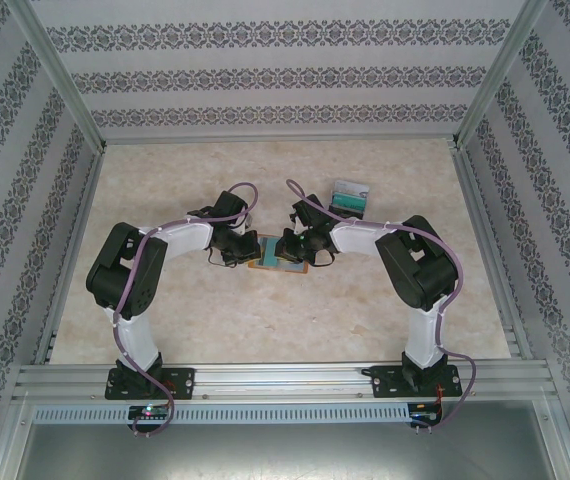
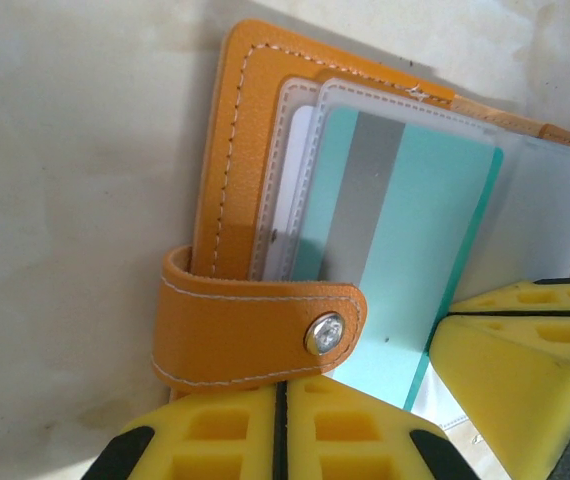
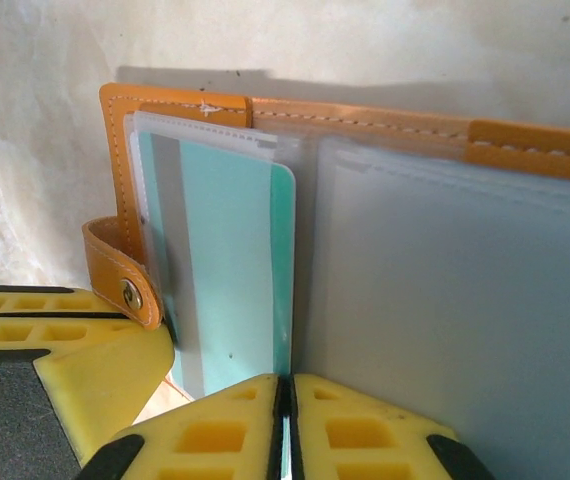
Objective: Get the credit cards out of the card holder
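Bottom centre of its wrist view, right tool [image 3: 285, 400] closes on the teal credit card [image 3: 230, 260]; left tool [image 2: 280, 405], tips together, sits under the strap [image 2: 255, 335] of the card holder [image 2: 240, 150].

Orange card holder [image 2: 240, 150] open flat; teal credit card [image 2: 405, 260] sleeved.

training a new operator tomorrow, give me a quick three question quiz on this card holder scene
1. True or false: the holder lies folded shut.
2. What is the right gripper closing on? A pen, B teal card, C coin.
3. Fill in: the jaws of the left gripper are ___.
Key: 1 false, it lies open; 2 B; 3 shut.
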Tool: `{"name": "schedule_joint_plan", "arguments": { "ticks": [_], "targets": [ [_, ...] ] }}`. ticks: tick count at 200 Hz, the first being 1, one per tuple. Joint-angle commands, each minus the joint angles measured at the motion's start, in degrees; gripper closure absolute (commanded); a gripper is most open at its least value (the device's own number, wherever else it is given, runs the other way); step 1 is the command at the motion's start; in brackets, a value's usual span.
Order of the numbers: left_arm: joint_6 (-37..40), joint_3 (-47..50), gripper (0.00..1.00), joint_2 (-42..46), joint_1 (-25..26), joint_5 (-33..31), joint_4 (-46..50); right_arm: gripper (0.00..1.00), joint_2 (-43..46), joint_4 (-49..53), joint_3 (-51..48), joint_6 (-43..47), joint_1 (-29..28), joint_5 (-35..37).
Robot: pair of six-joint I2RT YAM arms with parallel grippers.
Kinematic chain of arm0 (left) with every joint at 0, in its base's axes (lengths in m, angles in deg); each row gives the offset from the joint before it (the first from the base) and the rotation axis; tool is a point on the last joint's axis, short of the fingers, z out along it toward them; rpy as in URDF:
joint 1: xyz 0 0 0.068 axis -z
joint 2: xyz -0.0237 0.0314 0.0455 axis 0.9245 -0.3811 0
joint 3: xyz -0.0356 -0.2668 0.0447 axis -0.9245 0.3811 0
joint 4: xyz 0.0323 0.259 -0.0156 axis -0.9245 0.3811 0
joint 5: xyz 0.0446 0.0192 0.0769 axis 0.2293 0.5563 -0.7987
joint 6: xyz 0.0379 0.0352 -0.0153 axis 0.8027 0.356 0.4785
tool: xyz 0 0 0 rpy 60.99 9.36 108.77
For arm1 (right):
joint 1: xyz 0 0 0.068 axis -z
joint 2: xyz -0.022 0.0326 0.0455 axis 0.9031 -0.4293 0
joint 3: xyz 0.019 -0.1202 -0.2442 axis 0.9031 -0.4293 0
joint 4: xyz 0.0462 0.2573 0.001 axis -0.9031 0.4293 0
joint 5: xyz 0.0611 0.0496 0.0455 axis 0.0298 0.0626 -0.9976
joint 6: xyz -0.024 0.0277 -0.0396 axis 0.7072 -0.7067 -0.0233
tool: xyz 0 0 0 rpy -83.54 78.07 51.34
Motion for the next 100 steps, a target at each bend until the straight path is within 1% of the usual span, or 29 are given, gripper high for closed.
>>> {"name": "schedule_joint_plan", "arguments": {
  "ticks": [1, 8, 22, 52, 100],
  "targets": [
    [1.2, -0.2, 1.0, -2.1, 0.9, 0.0, 2.5, 0.88, -1.3, -0.4, 1.9, 0.5, -1.0, -0.9],
    [1.1, -0.1, 1.0, -2.0, 1.0, -0.2, 2.4, 0.91, -1.5, -0.4, 1.8, 0.5, -1.1, -1.0],
    [1.1, 0.0, 1.0, -1.9, 1.0, -0.3, 2.5, 1.0, -1.4, -0.4, 1.6, 0.6, -1.0, -1.0],
    [1.1, 0.0, 1.0, -1.4, 0.9, -1.5, 3.3, 1.0, 0.1, -0.2, 0.5, 0.9, -0.6, -0.1],
    [0.9, 0.3, 1.0, -1.2, 0.4, -3.0, 3.8, 1.0, 4.4, 0.4, -3.3, 2.0, 2.1, 1.0]
  ]
}}
